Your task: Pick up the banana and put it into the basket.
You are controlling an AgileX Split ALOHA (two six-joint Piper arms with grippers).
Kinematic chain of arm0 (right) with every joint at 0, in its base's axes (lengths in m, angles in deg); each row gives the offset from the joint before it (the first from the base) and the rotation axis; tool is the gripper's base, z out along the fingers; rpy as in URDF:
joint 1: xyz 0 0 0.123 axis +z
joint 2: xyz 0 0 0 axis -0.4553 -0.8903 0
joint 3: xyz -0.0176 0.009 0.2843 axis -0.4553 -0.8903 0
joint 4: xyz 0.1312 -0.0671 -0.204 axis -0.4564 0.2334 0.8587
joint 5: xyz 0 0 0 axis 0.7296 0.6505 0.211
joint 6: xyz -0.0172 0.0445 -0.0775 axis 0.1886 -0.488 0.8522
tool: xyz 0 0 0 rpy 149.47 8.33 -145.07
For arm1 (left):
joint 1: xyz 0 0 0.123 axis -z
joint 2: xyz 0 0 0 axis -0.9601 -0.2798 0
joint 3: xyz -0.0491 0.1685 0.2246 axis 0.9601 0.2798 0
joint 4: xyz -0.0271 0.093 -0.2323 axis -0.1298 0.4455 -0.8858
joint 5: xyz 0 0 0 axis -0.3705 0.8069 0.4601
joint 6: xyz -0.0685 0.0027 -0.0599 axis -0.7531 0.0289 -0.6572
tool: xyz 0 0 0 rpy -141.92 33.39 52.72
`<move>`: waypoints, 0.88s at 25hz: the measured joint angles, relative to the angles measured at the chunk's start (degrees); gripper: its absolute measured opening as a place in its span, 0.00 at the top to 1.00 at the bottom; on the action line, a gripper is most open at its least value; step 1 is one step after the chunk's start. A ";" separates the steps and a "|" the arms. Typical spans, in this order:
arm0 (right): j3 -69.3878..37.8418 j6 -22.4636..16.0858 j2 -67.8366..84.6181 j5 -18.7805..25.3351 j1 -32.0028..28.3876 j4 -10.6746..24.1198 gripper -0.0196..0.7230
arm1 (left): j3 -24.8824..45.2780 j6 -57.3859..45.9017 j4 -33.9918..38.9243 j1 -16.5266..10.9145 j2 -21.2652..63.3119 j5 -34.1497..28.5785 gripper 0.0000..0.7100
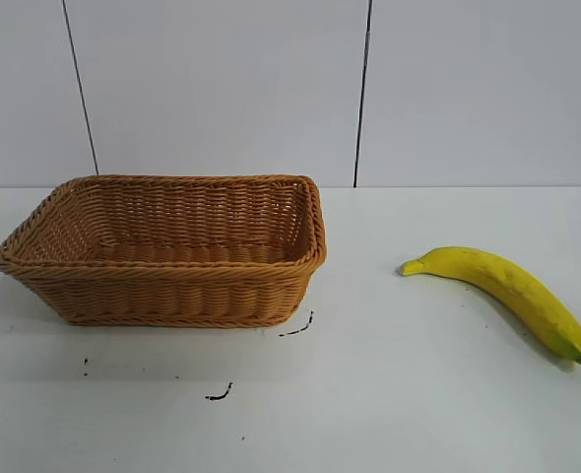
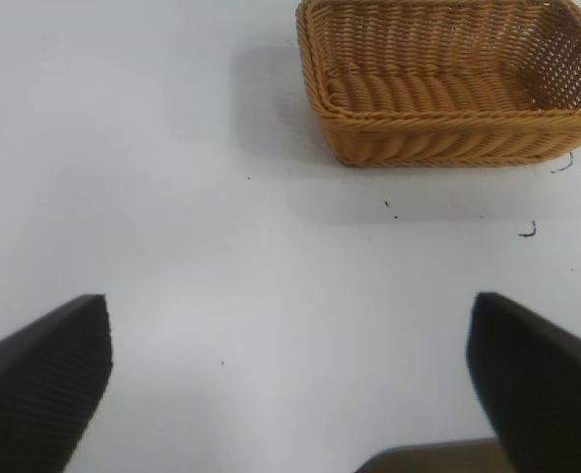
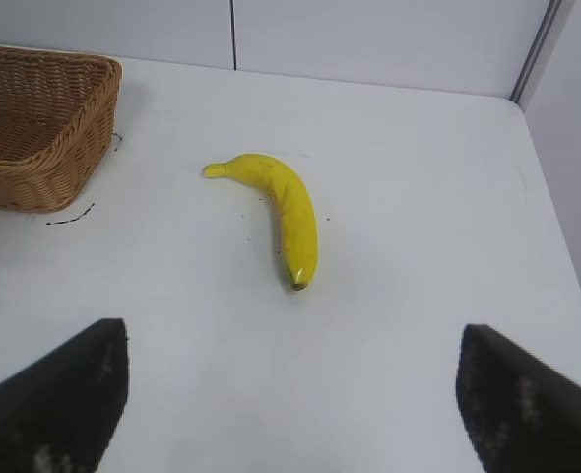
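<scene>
Exterior view: the table [image 1: 389,414] carries the basket [image 1: 172,296] at left, empty, and the banana [image 1: 502,286] well apart at right. Right gripper [image 3: 290,404] hangs short of the banana, fingers apart; straddle mid-length, across the curve. Left gripper [image 2: 290,384], likewise spread, idles.

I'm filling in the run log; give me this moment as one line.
banana: on table, right of basket | basket: empty | left gripper: open, empty | right gripper: open, short of banana
</scene>
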 joint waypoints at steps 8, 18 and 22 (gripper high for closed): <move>12.27 -0.05 -18.51 0.12 0.00 -0.24 0.11 | 0.00 0.00 0.00 0.00 0.00 0.00 0.02; 32.58 -1.15 -54.14 1.77 0.00 -0.42 0.11 | 0.00 0.00 0.00 0.00 0.00 0.00 0.02; 39.22 -1.88 -68.04 2.70 0.00 -0.48 0.11 | 0.00 0.00 0.00 0.00 0.00 0.00 0.02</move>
